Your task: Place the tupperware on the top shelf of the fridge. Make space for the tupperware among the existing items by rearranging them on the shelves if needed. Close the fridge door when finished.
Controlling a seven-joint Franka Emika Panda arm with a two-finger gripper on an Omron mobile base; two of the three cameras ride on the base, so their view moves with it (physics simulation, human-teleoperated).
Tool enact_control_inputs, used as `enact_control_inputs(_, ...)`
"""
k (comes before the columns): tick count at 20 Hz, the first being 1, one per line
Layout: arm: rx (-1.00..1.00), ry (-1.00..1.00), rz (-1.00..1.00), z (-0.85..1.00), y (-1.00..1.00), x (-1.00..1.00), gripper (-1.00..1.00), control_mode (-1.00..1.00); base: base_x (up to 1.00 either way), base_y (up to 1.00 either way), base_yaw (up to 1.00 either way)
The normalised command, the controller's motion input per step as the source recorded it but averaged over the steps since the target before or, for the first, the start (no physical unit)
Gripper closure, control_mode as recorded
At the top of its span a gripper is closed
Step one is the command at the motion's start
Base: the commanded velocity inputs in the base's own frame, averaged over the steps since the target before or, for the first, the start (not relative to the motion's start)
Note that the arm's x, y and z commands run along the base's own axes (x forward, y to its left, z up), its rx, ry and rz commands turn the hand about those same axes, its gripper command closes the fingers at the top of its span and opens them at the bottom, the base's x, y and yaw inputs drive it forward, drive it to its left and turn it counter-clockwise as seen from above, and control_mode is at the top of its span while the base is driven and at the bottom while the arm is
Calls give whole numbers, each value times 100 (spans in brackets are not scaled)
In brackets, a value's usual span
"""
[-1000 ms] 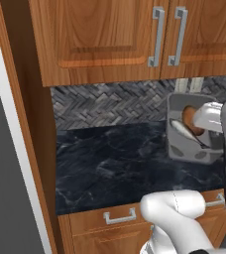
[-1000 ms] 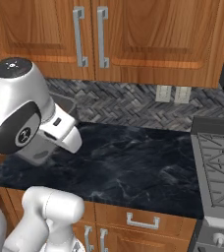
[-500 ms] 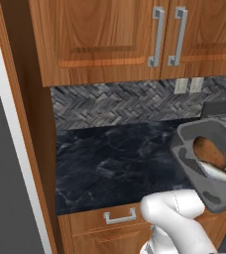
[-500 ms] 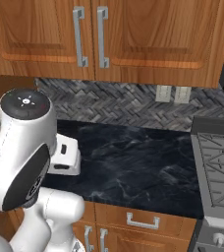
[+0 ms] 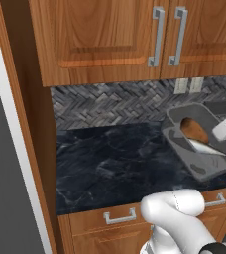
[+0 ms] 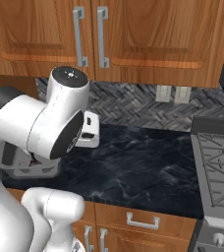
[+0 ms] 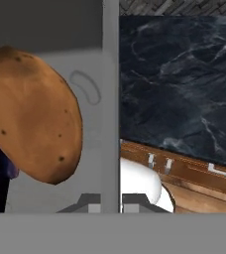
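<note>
The tupperware (image 5: 197,146) hangs tipped in the air above the right end of the dark marble table (image 5: 110,163), its open mouth turned toward the left base camera, so the orange-brown food (image 5: 194,130) and a white piece (image 5: 204,147) inside lie in plain sight. In the hand view the tub's grey wall (image 7: 110,99) runs straight up from between the fingertips, with the brown food (image 7: 30,114) bulging just to one side of it. The tool (image 7: 110,202) is pressed together on that thin wall, pinching the tub by its rim.

As a judgement: the tub looks like stiff, light plastic with smooth sides, so a rim pinch holds it well enough, but the load sits off to one side of the grip and will want to swing the tub about the fingers. With no lid and this much tilt, the roundish food could roll or slide out. Levelling the tub before carrying it far seems wise, and slow wrist turns will suit it better than quick ones.

Around it, wooden upper cabinets (image 5: 100,34) with bar handles hang over a herringbone backsplash (image 5: 110,101); a stove (image 6: 217,172) sits at the table's far right in the right base view. A dark panel with a pale edge, likely the fridge (image 5: 6,198), stands at the left.
</note>
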Motion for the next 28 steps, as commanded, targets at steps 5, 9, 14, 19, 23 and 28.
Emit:
enact_control_inputs(5,-2,0,-11,-13,12,69,100,-100,0,0,0)
enact_control_inputs(9,0,-1,-6,-8,5,40,100,-100,0,0,0)
enact_control_inputs(14,0,-3,-6,-3,8,25,100,-100,0,0,0)
enact_control_inputs(19,0,-3,-2,-1,10,2,100,100,-10,9,0)
enact_control_inputs(23,0,0,0,0,0,0,100,100,-82,4,18)
enact_control_inputs(28,0,0,0,0,0,0,100,100,-88,-12,46)
